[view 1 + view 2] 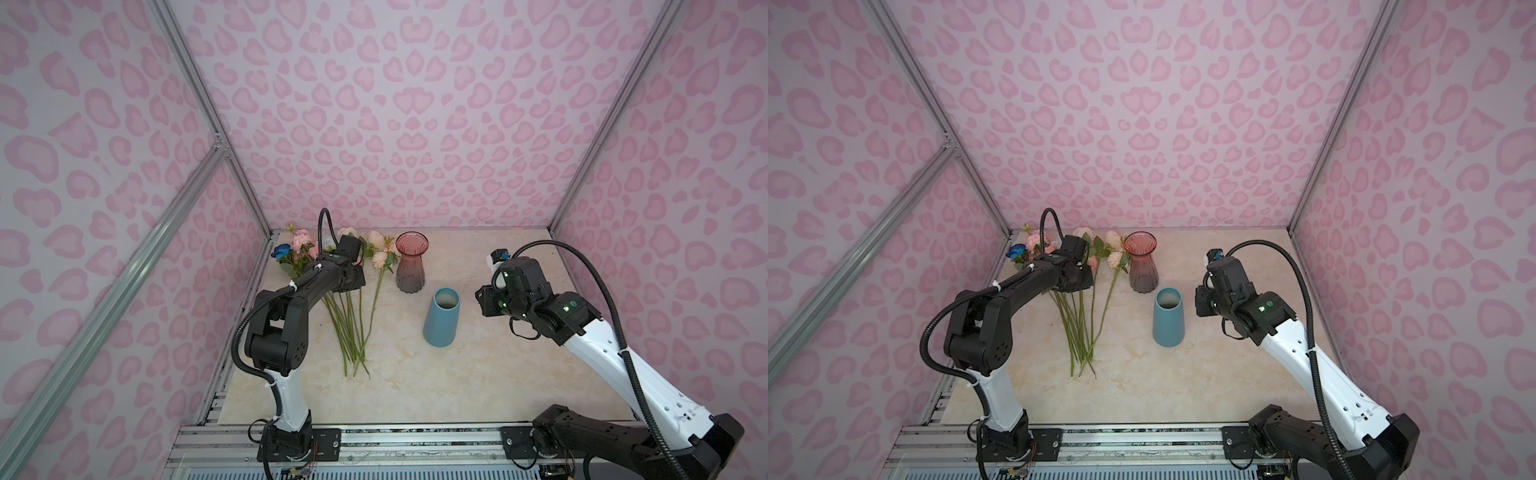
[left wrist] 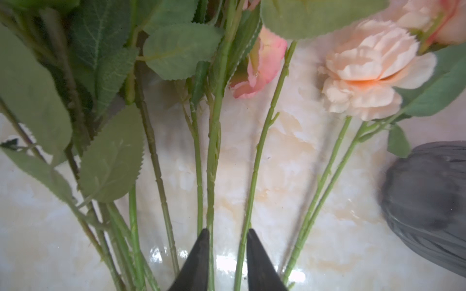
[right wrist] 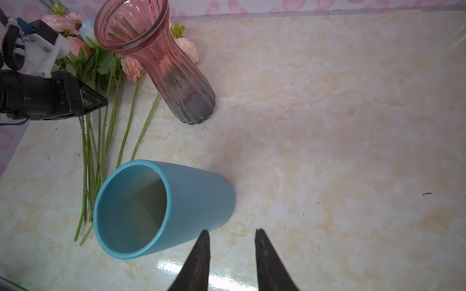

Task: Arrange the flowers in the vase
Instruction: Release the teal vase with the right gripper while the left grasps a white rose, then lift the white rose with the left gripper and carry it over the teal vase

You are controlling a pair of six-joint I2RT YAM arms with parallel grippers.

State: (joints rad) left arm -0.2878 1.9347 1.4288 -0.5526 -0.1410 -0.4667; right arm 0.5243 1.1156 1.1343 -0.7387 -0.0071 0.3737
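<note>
Your left gripper [image 2: 228, 252] is straddling two stems [image 2: 254, 176], jaws narrowly parted (not yet pinching); the flowers [image 1: 353, 320] are lying on the table [image 1: 478, 374] left of the pink vase [image 1: 410, 266]. Your right gripper [image 3: 232, 252] is hovering released beside the blue vase [image 3: 191, 196].

We are counting two vases: one pink glass vase [image 1: 410, 262] and one blue vase [image 1: 442, 318]. We are seeing one bunch of flowers [image 1: 347, 328], and we are making out at least seven green stems [image 2: 211, 151] in it. The left arm [image 1: 307, 286] is covering part of the bunch, so we are not getting a full count of blooms. Among those showing, we are finding just one dark blue bloom [image 1: 281, 251]. We are also counting two robot arms, that left one and the right arm [image 1: 598, 345].
</note>
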